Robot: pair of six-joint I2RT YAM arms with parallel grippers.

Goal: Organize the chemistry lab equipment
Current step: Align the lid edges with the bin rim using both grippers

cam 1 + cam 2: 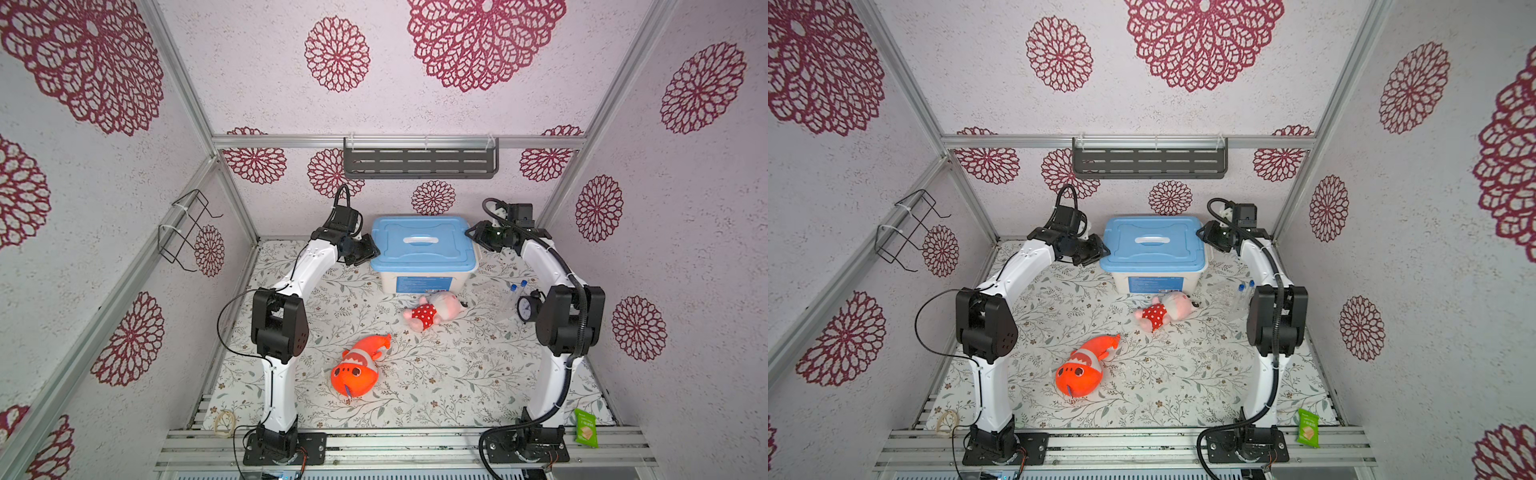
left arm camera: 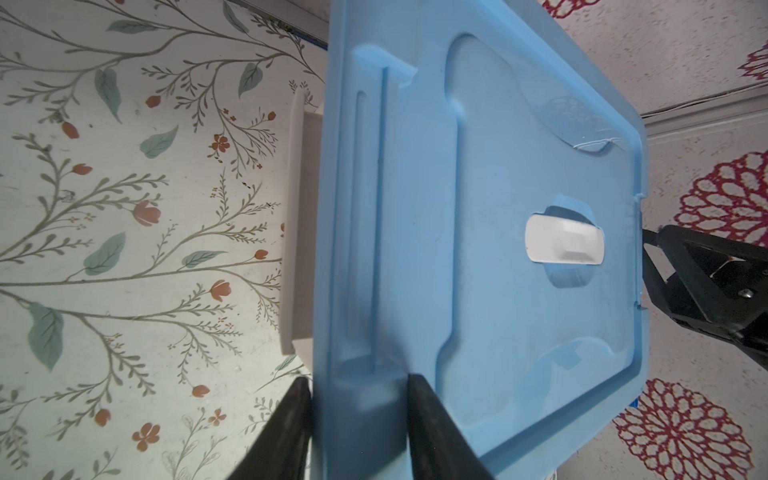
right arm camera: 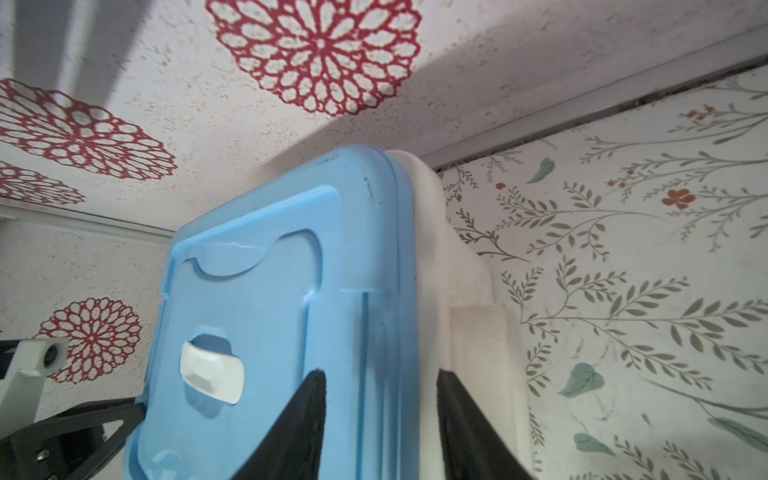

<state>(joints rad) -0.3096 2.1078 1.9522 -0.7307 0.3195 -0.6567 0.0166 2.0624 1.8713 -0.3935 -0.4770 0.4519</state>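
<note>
Lid (image 1: 419, 249), which way does it lie?
Long axis runs gripper to gripper. The left gripper (image 2: 358, 380) and right gripper (image 3: 380, 374) each straddle a short end, fingers parted round the rim. Clamped or loose, can't tell.
Tubes (image 1: 516, 291)?
On the table (image 1: 436, 374), nearer the right arm.

we are seeing a white storage box (image 1: 390, 284) sitting at the back of the floral mat (image 1: 457, 374), its blue lid (image 1: 419, 245) on. a pink plush doll (image 1: 432, 311) is lying just in front of it, and an orange plush fish (image 1: 357, 370) is lying nearer the front. a black alarm clock (image 1: 527, 308) is standing to the right. a green snack packet (image 1: 586, 428) is resting on the front rail. a grey slotted shelf (image 1: 419, 160) and a black wire rack (image 1: 187, 230) are hanging on the walls.
</note>
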